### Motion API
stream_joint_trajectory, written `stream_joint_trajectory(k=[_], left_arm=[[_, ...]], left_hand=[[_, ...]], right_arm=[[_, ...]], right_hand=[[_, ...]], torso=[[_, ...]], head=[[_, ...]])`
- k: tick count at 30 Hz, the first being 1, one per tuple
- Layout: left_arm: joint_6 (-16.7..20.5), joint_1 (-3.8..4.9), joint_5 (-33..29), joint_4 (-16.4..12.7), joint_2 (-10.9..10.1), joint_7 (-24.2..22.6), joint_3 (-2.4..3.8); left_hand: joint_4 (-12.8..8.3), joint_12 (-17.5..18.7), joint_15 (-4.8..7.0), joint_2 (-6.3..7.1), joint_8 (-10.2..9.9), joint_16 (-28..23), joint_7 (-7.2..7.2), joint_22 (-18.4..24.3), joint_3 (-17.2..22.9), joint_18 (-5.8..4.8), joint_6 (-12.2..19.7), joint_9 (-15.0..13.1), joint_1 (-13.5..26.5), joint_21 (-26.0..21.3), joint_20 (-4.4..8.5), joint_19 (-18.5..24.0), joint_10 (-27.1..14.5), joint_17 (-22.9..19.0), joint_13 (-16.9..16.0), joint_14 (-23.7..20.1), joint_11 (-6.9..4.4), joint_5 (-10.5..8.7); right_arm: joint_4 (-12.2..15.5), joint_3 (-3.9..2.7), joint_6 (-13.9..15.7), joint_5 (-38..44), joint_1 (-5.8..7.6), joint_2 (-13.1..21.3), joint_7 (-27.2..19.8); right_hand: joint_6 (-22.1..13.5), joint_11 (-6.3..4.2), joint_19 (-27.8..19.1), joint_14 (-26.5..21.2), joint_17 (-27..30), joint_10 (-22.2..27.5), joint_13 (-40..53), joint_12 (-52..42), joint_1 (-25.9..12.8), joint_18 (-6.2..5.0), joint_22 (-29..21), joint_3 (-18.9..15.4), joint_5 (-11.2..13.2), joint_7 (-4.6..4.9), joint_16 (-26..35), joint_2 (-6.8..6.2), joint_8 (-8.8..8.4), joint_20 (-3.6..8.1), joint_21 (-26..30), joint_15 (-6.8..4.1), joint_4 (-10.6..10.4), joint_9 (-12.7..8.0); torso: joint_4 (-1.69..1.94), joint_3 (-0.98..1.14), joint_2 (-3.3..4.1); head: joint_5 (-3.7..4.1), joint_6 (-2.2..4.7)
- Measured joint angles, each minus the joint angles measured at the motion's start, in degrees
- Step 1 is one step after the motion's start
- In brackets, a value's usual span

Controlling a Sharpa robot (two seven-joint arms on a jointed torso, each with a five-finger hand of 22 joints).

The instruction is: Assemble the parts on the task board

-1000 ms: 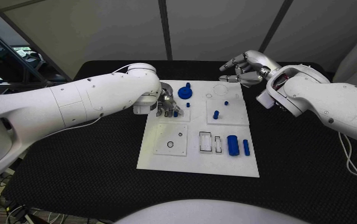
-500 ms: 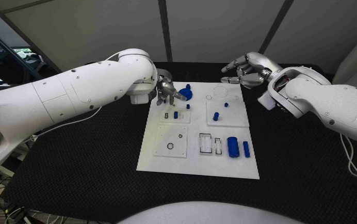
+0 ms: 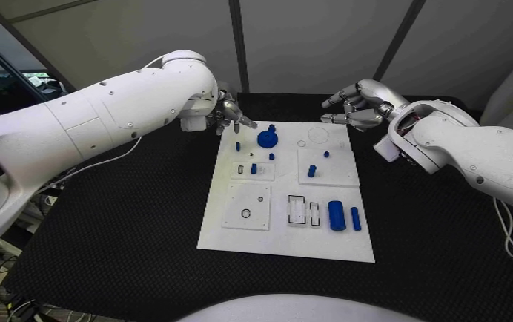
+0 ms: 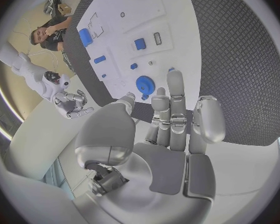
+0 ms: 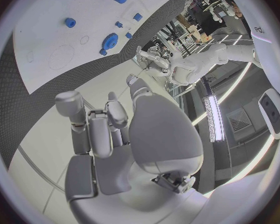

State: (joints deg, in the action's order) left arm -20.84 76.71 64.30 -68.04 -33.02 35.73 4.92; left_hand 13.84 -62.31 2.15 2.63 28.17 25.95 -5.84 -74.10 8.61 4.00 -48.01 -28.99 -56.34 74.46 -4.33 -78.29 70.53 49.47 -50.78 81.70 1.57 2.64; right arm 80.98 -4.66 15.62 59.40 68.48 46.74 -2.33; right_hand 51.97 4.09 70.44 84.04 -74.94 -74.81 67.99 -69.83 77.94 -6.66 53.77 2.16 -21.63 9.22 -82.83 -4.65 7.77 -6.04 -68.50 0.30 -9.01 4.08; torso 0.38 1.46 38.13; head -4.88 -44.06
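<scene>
The white task board lies mid-table. On it are a blue gear at the far end, small blue pegs in the middle plates, and a blue cylinder with a thin blue bar near the front right. My left hand hovers off the board's far left corner, fingers spread and empty. My right hand hangs beyond the far right corner, also empty. In the left wrist view my left hand has its fingers stretched toward the gear. From the right wrist, my right hand shows loosely curled fingers, the gear farther off.
Black textured mat surrounds the board on all sides. Grey wall panels stand behind the table's far edge. A square plate with a round hole and two rectangular slots occupy the board's near half.
My left hand has lifted off the left middle plate and pulled back to the far left, leaving a small blue peg standing there. The right hand has barely shifted.
</scene>
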Motion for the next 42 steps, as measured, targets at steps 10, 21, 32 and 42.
stream_joint_trajectory(k=[10, 21, 32, 42], left_arm=[[-1.59, -0.49, 2.6, 7.02, 3.18, -0.13, -1.93], [-2.34, -1.52, 3.59, 10.93, 5.29, -0.53, -2.14], [-3.03, -2.32, 3.57, 11.92, 6.05, -1.13, -2.16], [-3.63, -2.65, 2.64, 11.72, 6.21, -1.44, -2.16]], left_hand=[[-0.11, 0.0, -0.21, -1.11, -1.02, 0.0, 0.01, 0.0, -1.35, 0.0, -0.42, 1.11, -2.66, -0.2, 0.0, 0.0, -0.3, -0.06, 0.32, -0.21, 0.1, 0.0], [-0.49, 0.29, -0.21, -2.36, -2.19, 0.0, -0.19, 0.07, -1.73, 0.0, -0.62, 2.27, -5.07, -0.45, -0.2, 0.2, -0.91, -0.17, 0.96, -0.21, 0.1, 0.0], [-1.15, 0.29, -0.41, -3.16, -6.36, 0.01, -0.72, -0.16, -2.39, 0.0, -1.56, 5.9, -7.09, -0.44, -0.41, 0.41, -1.33, -0.24, 1.48, -0.41, 0.52, 0.0], [-1.36, 0.3, -0.41, -3.17, -7.04, 0.01, -0.51, -0.27, -2.6, 0.0, -4.02, 7.08, -7.69, -0.43, -0.4, 0.41, -1.32, -0.3, 1.78, -0.41, 0.52, 0.0]], right_arm=[[0.09, 0.01, -0.01, 0.04, -0.03, -0.13, 0.0], [0.08, 0.01, -0.02, 0.06, -0.06, -0.27, -0.08], [0.03, 0.01, -0.03, 0.08, -0.06, -0.38, -0.11], [-0.03, 0.01, -0.04, 0.09, -0.07, -0.57, -0.11]], right_hand=[[0.0, 0.0, 0.0, 0.0, 0.01, 0.0, 0.0, 0.0, 0.0, 0.0, 0.0, 0.1, -0.86, 0.0, 0.0, 0.0, 0.0, 0.0, 0.0, 0.0, -0.1, 0.0], [0.0, 0.0, 0.0, -0.02, 0.01, 0.0, 0.01, 0.0, 0.24, 0.0, 0.0, 0.17, -1.51, 0.0, 0.0, 0.24, 0.2, 0.0, 0.21, -0.02, -0.17, 0.0], [0.0, 0.0, 0.0, -0.21, 0.02, 0.0, 0.01, 0.0, 0.24, 0.0, 0.0, 0.17, -1.8, 0.0, 0.0, 0.24, 0.2, 0.0, 0.21, -0.21, -0.17, 0.0], [0.0, 0.0, 0.0, -0.21, 0.02, 0.0, 0.01, 0.0, 0.24, 0.0, 0.01, 0.17, -1.8, 0.0, 0.0, 0.24, 0.2, 0.0, 0.21, -0.21, -0.17, 0.0]], torso=[[-0.07, -0.03, 0.05], [-0.07, -0.01, 0.04], [-0.07, 0.03, -0.02], [-0.03, 0.02, -0.04]], head=[[-0.48, 0.04], [-0.82, 0.04], [-0.68, -0.17], [-0.7, -0.32]])
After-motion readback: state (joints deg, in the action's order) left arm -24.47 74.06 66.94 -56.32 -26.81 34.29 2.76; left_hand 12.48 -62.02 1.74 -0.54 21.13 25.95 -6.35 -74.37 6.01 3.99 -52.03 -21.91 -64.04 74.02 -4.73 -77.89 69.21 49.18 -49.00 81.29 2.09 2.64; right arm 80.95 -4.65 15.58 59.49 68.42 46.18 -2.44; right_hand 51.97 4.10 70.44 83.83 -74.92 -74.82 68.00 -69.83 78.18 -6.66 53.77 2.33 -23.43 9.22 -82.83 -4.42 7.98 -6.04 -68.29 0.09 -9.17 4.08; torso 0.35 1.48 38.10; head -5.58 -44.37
